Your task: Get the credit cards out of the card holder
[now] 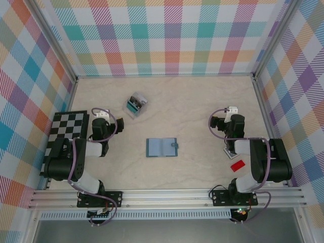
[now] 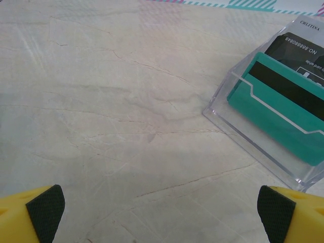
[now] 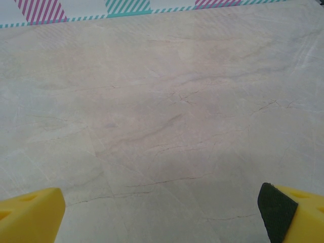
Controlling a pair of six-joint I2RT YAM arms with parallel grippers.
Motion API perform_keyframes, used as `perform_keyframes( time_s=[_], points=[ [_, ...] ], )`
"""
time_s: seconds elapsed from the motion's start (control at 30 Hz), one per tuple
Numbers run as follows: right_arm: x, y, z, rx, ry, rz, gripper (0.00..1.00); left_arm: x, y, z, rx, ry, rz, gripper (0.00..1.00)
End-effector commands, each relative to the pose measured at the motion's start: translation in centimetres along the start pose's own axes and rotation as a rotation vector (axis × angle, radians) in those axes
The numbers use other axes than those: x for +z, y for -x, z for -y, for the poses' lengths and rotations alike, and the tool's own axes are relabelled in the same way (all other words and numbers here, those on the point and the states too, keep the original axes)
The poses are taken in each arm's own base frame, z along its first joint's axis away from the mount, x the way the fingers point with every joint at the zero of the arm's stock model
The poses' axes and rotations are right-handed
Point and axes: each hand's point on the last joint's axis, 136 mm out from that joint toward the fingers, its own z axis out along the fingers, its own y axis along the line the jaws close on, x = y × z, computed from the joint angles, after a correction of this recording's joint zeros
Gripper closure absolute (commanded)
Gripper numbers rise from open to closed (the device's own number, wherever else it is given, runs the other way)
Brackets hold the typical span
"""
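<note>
The card holder [image 1: 162, 147] lies flat near the middle of the table, a little toward the near edge, two panels showing and its tab on the right side; nothing touches it. The left hand [image 1: 120, 123] and right hand [image 1: 218, 121] flank it well apart, both spread wide and empty; I judge the step goes best with one hand pinning a panel while the other pinches a card's edge. Toward the far-left corner, the clear box [image 2: 263, 161] carries "CHLITINA" and a number starting "NO.8888".
</note>
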Motion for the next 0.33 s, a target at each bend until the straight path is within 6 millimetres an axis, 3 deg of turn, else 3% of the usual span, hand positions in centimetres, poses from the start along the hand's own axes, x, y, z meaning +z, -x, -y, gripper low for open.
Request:
perform_keyframes(
  time_s=[0.0,0.3],
  points=[
    [0.06,0.76,-0.09,-0.010,0.014,0.034,0.00,0.28,0.58,0.50,0.016,-0.007,0.007,0.00],
    [0.04,0.70,-0.20,-0.015,0.022,0.033,0.00,0.28,0.61,0.56,0.018,-0.010,0.009,0.00]
  ],
)
